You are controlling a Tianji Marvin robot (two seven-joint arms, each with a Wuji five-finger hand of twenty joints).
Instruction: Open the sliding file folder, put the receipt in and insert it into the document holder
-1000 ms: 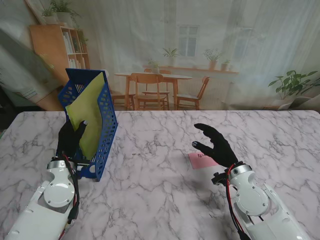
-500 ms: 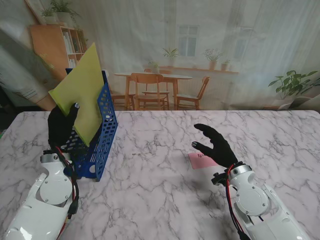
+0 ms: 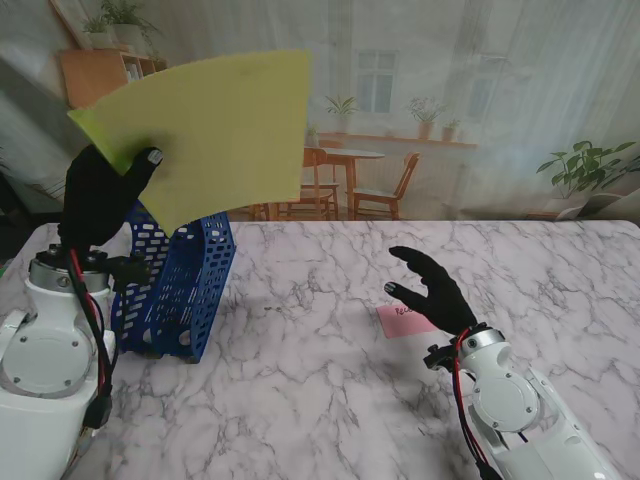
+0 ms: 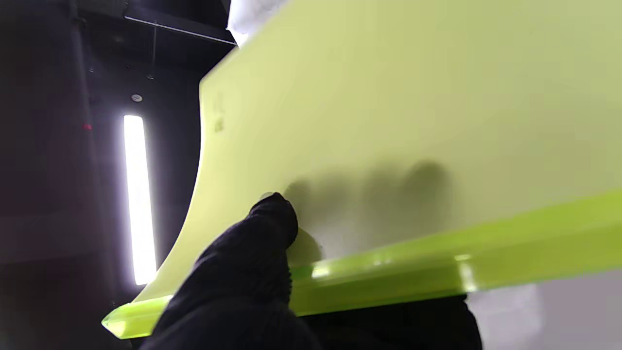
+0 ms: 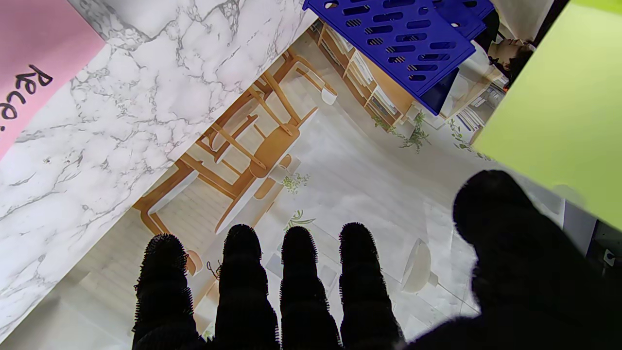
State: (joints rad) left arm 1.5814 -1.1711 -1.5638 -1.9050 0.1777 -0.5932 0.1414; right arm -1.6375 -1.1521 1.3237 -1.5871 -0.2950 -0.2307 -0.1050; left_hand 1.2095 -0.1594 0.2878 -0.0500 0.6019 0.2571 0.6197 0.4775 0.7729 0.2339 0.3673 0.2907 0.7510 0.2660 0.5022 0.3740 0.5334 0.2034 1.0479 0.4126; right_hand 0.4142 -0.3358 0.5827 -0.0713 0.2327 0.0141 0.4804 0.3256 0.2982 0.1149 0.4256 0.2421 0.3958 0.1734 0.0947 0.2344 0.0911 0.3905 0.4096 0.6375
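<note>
My left hand [image 3: 100, 195] is clamped on the spine edge of the yellow-green sliding file folder [image 3: 215, 130], held above the blue document holder [image 3: 185, 285] so it can be opened. My right hand [image 3: 432, 290] hovers empty, fingers apart, over the pink receipt [image 3: 398, 322], ready to pick it up.

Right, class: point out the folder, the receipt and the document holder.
folder [image 3: 225, 130]: stand view, middle of its yellow-green face.
receipt [image 3: 397, 322]: stand view, visible pink corner beside the right hand.
document holder [image 3: 205, 265]: stand view, its perforated blue side wall.
</note>
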